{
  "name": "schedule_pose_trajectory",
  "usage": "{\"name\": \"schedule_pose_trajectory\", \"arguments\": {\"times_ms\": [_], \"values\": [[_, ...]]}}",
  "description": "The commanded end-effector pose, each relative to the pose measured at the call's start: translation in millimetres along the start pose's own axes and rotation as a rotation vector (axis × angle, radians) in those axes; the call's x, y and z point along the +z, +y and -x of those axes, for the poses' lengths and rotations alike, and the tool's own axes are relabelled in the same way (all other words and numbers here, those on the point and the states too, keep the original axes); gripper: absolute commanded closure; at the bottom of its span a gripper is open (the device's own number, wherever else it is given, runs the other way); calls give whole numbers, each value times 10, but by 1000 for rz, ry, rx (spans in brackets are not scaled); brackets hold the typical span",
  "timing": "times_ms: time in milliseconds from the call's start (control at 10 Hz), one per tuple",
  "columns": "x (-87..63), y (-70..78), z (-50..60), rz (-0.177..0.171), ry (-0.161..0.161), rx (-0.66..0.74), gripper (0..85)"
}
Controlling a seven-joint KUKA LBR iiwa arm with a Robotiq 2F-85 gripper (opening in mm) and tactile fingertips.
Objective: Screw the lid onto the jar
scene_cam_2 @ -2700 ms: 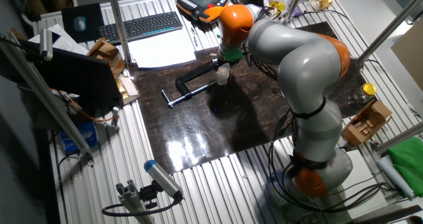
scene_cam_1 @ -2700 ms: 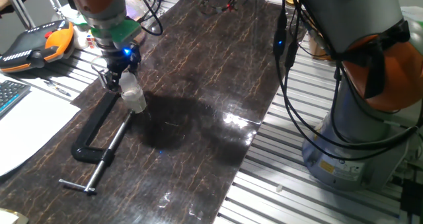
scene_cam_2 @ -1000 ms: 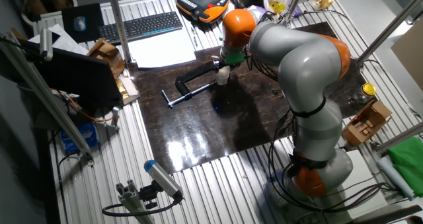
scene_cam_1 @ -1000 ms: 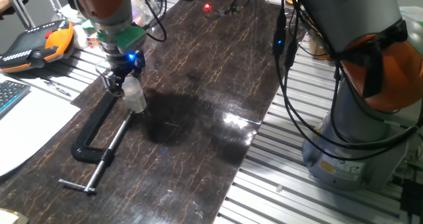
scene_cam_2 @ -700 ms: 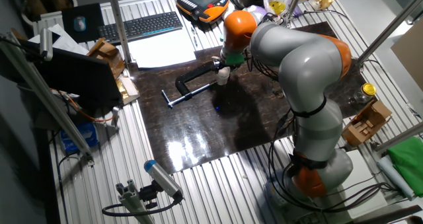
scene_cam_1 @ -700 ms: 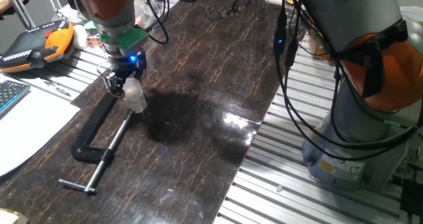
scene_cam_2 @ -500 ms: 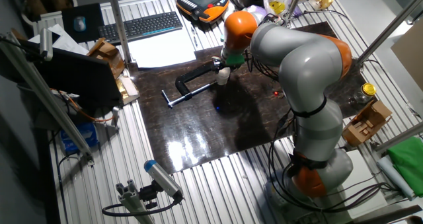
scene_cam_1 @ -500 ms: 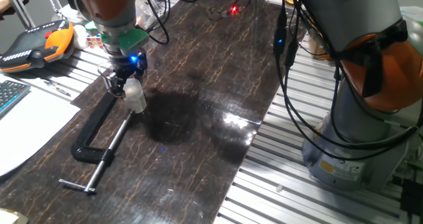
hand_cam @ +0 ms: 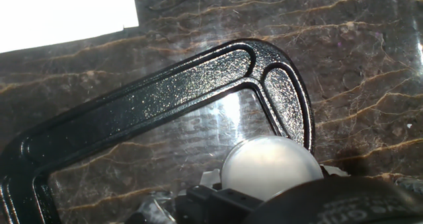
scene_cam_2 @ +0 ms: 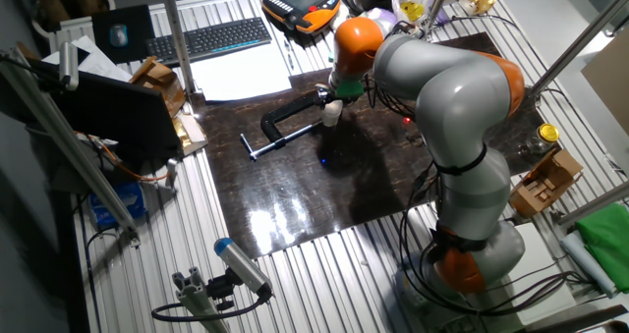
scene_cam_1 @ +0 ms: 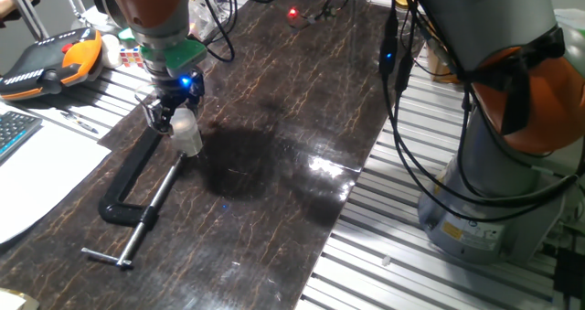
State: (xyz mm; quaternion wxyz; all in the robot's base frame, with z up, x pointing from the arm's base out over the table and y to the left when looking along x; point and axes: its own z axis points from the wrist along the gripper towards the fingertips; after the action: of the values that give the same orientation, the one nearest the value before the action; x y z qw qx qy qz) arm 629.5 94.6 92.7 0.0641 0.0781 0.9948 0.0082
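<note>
The small translucent whitish jar (scene_cam_1: pixel 190 140) stands on the dark table right beside the black C-clamp (scene_cam_1: pixel 129 186). The whitish lid (hand_cam: pixel 271 167) sits on top of it and fills the bottom of the hand view as a round dome. My gripper (scene_cam_1: pixel 171 116) is straight above the jar, with its dark fingers open around the lid at the jar's top. In the other fixed view the jar (scene_cam_2: pixel 332 113) shows just under the gripper (scene_cam_2: pixel 335 101). The jar's body is hidden in the hand view.
The C-clamp's frame (hand_cam: pixel 152 98) curves closely around the jar. White paper (scene_cam_1: pixel 37 177) lies left of the clamp. A teach pendant (scene_cam_1: pixel 46 61) and a keyboard (scene_cam_2: pixel 206 38) lie beyond it. The arm's base (scene_cam_1: pixel 494 209) stands at the table's right side.
Since 2.7 s ago the hand has shifted slightly right and turned a little at the jar. Over the last second nothing visibly moves.
</note>
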Motion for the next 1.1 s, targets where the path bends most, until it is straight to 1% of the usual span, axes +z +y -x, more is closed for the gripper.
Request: {"name": "schedule_pose_trajectory", "arguments": {"times_ms": [0, 400, 1000], "values": [[1, 2, -1, 0, 0, 0, 130], [4, 5, -2, 1, -3, 1, 127], [4, 6, -4, -1, -5, 9, 77]]}}
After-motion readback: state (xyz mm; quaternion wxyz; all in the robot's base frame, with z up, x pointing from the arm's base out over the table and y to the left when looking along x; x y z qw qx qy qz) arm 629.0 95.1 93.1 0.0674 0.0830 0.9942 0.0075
